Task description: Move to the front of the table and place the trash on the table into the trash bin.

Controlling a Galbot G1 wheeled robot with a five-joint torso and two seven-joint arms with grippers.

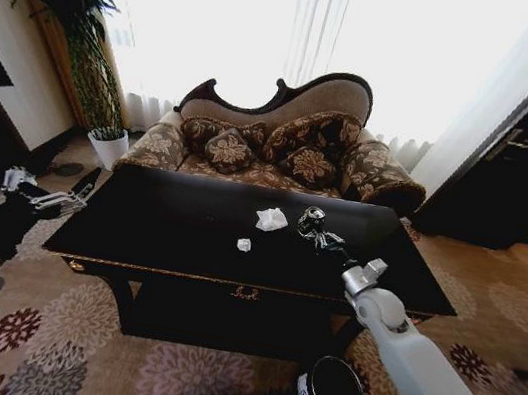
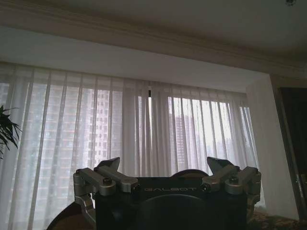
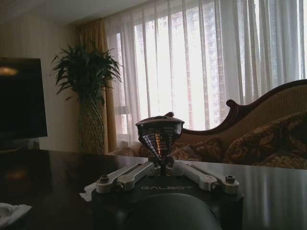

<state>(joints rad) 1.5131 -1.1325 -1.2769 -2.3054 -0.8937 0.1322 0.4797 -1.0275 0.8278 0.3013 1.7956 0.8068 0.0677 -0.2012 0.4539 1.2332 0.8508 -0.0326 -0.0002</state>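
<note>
On the glossy black table point(image 1: 137, 227) in front of the patterned sofa point(image 1: 282, 150) your right gripper point(image 1: 329, 241) is clenched on the dark drink can point(image 3: 159, 136), beside the crumpled tissue point(image 1: 270, 219), the trash bin point(image 1: 333, 390) stands below, and your left gripper point(image 2: 168, 175) hangs released.

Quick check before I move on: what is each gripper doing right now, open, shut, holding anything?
Left gripper: open, holding nothing, raised off the table's left end.
Right gripper: shut on the dark can, at table level.

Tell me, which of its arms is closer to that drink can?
Right. The right gripper touches the dark can on the table; the left gripper hangs beyond the table's left edge.
</note>
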